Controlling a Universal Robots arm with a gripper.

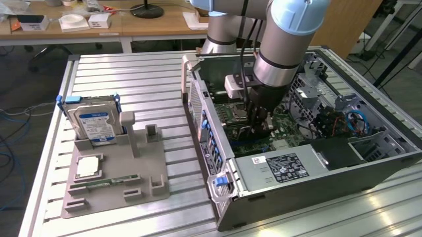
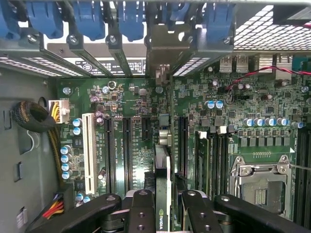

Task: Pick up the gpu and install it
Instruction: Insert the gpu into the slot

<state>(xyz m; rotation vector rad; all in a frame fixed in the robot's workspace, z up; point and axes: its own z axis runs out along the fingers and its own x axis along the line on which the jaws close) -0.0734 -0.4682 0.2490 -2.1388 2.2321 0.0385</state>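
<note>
- We count one arm, and its hand (image 1: 258,129) is lowered inside the open computer case (image 1: 343,173), over the green motherboard (image 1: 254,144).
- In the wrist view we see the hand (image 2: 163,213) with its two black fingers (image 2: 141,213) closed on the gpu (image 2: 163,194), one finger on each face of the thin card.
- The gpu stands on its edge between the fingers, and its far end reaches to the metal bracket area at the case wall; we cannot tell if the card sits fully in a slot.
- On the motherboard (image 2: 136,141) we count one white slot (image 2: 89,150) and several black slots beside the card; their exact number is hard to make out because the card and the fingers cover some.
- One empty processor socket (image 2: 260,187) is visible, its lower part covered by the hand.
- Blue clips (image 2: 131,19) stand in a row above the rear brackets; some are cut off, so we do not count them.
- On the metal surface (image 1: 132,74) beside the case lies one grey holder tray (image 1: 112,192).
- In this tray stands one hard drive (image 1: 94,123), upright; one processor (image 1: 89,166) lies flat and one memory stick (image 1: 105,182) stands on its long edge.
- In the exterior view the arm hides the card.
</note>
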